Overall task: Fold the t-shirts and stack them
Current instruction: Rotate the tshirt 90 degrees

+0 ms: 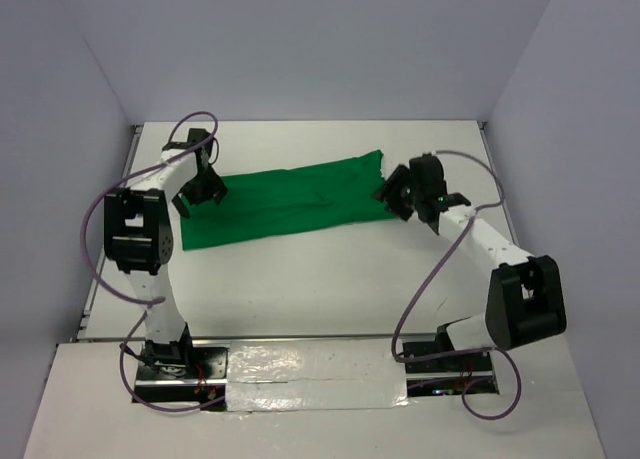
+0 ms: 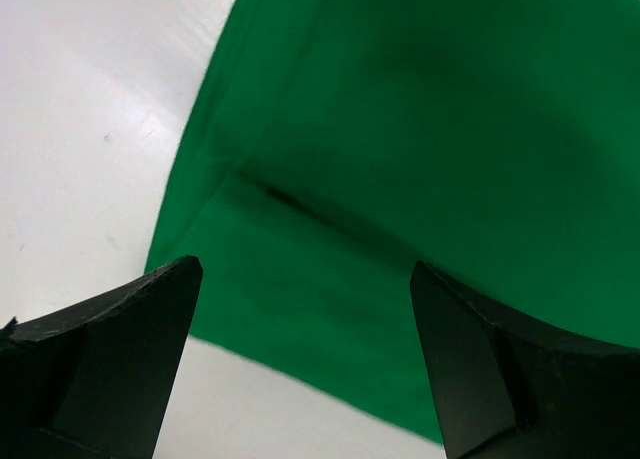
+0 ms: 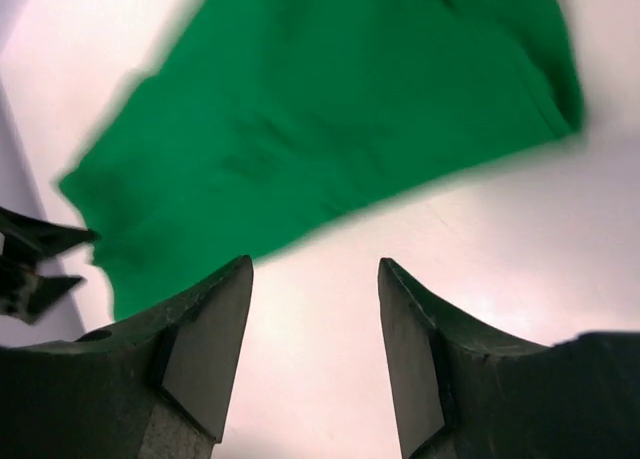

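A white desk (image 1: 320, 289) fills the floor of a pale, plain-walled booth. At its near edge the two arm bases sit either side of a shiny taped strip (image 1: 310, 374), and purple cables (image 1: 100, 269) loop beside them.

Further in, both arms reach inward over the desk. A single bright green t-shirt (image 1: 290, 204) lies flat past the middle as a long folded band. It slants from near left to far right.

The left tool (image 1: 200, 191) is over the left end of the band. In the left wrist view its fingers (image 2: 120, 359) stand as wide apart as they go, with nothing between them. The green cloth (image 2: 450, 129) spreads beneath, showing a crease and a layered edge. Whether the fingertips touch it cannot be told.

The right tool (image 1: 393, 194) is at the right end of the band. In the right wrist view the right tool (image 3: 315, 264) has its jaws parted about halfway and holds nothing. Bare white desk (image 3: 320, 379) shows in the gap. The t-shirt (image 3: 330, 109) begins just beyond the fingertips and runs away to the far left
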Motion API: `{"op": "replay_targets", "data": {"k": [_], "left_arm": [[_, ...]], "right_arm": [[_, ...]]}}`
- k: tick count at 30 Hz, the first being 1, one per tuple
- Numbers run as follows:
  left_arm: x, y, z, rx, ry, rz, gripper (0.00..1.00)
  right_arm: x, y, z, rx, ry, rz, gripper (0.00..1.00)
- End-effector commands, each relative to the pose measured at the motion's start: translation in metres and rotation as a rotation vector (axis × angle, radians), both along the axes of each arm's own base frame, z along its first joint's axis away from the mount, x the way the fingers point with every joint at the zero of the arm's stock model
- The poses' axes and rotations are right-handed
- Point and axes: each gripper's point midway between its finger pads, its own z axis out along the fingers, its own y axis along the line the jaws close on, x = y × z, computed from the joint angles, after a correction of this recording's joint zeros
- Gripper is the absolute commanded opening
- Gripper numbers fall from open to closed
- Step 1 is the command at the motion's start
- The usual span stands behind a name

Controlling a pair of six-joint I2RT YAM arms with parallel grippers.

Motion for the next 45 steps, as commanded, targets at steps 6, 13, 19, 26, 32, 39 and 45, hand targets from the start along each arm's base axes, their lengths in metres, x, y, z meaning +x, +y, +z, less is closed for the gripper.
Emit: {"op": "replay_targets", "data": {"k": [6,13,19,26,32,39,45], "left_arm": [[-0.014,0.017,-0.044,0.099,0.175,0.056,1.0],[-0.105,-0.012,-0.056,-0.044,0.292,0.087,0.99],[-0.139,-0.06,0.012,-0.279,0.161,0.076,0.99],[-0.081,-0.054,0.132,-0.249,-0.162,0.018,0.99],[-0.043,-0.053,0.157,-0.228,-0.252,-0.01,0.99],[-0.043,-0.048,0.177,-0.211,-0.303,-0.014,0.99],[-0.054,-0.042,0.165,-0.186,-0.283,-0.001,0.99]], "right_arm": [[-0.029,0.018,-0.103,0.213,0.204,-0.074,0.65],[0.072,0.033,-0.121,0.192,0.23,-0.147,0.65],[0.194,0.059,-0.108,0.177,0.23,-0.121,0.69],[0.167,0.052,-0.034,0.118,0.099,-0.002,0.92],[0.034,0.1,-0.043,0.148,0.107,0.137,0.9],[-0.031,0.209,-0.094,0.191,0.228,0.291,0.62],[-0.031,0.226,-0.13,0.187,0.295,0.27,0.45]]}}
